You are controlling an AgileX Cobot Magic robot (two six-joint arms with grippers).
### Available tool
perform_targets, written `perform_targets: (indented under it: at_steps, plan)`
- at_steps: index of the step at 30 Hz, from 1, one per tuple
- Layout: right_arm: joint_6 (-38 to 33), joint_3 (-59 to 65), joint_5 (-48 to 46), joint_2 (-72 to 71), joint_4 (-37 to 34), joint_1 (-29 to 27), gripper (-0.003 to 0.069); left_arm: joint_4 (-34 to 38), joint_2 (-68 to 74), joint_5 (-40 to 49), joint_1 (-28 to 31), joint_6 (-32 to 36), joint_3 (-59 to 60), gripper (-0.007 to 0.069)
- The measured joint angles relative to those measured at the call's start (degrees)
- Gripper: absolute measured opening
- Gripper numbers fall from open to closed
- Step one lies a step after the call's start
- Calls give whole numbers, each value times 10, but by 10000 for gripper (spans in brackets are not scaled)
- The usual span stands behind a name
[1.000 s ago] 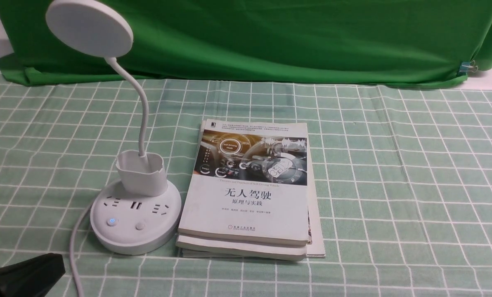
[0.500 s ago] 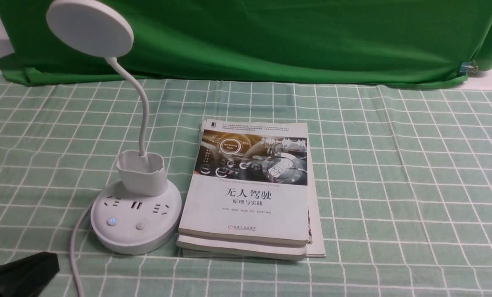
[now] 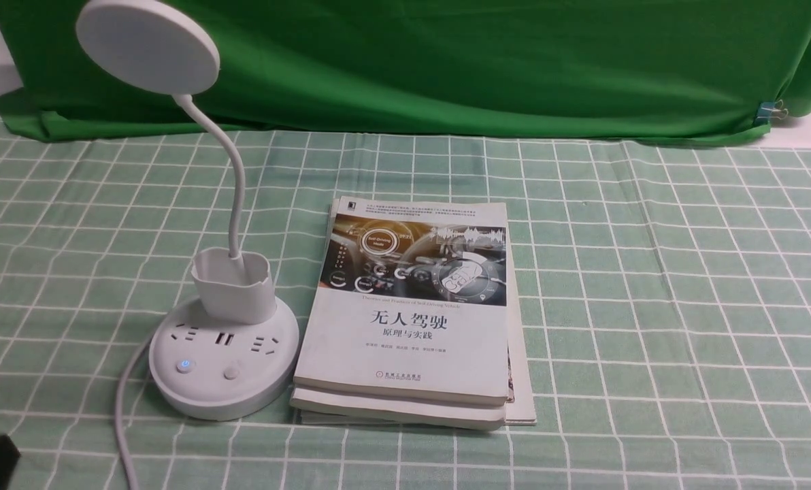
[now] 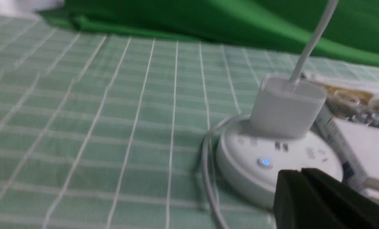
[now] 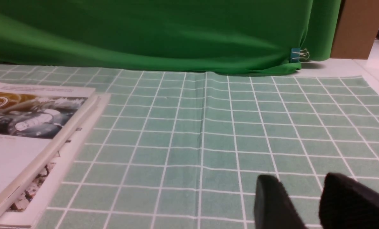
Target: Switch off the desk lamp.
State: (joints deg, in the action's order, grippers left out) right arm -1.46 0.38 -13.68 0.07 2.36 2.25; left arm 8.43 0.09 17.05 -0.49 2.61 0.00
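The stack of books and papers (image 3: 405, 347) lies flat on the table (image 3: 664, 306), and the desk lamp (image 3: 223, 367) stands upright just to its left. Whether the lamp's round white base touches the stack is hard to tell. A power symbol glows blue on the button (image 3: 185, 366) on the side of the base farther from the stack, while the other button (image 3: 232, 372), nearer the stack, shows no glow. The small cup (image 3: 235, 286) rises from the back of the base, left of the stack, with the thin neck (image 3: 237, 184) curving up out of it. The flat disc head (image 3: 148, 46) is tilted, farther back and farther left of the stack than the cup. A pale cord (image 3: 121, 408) runs around the outer side of the base, left of the stack, and on toward the robot.

The left end effector (image 4: 300, 171) is well to the left of the stack and nearer the robot, apart from the lamp. Its fingers are closed together with nothing between them. The right end effector (image 5: 300, 176) is to the right of the stack, apart from it; its fingers stand partly open, a modest gap between them, and hold nothing.

The green cloth (image 3: 446, 68) hangs behind the stack across the back of the table. A blue binder clip (image 3: 767, 111) grips its lower edge, behind the stack and far to its right.
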Motion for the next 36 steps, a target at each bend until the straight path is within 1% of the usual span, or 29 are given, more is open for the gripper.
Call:
perform_targets:
  at_steps: [8,36]
  plan:
    - [0,0,0,0,0,0,242,19,-2,2,1,-1,3,3]
    - [0,0,0,0,0,0,242,19,-2,0,1,-1,3,3]
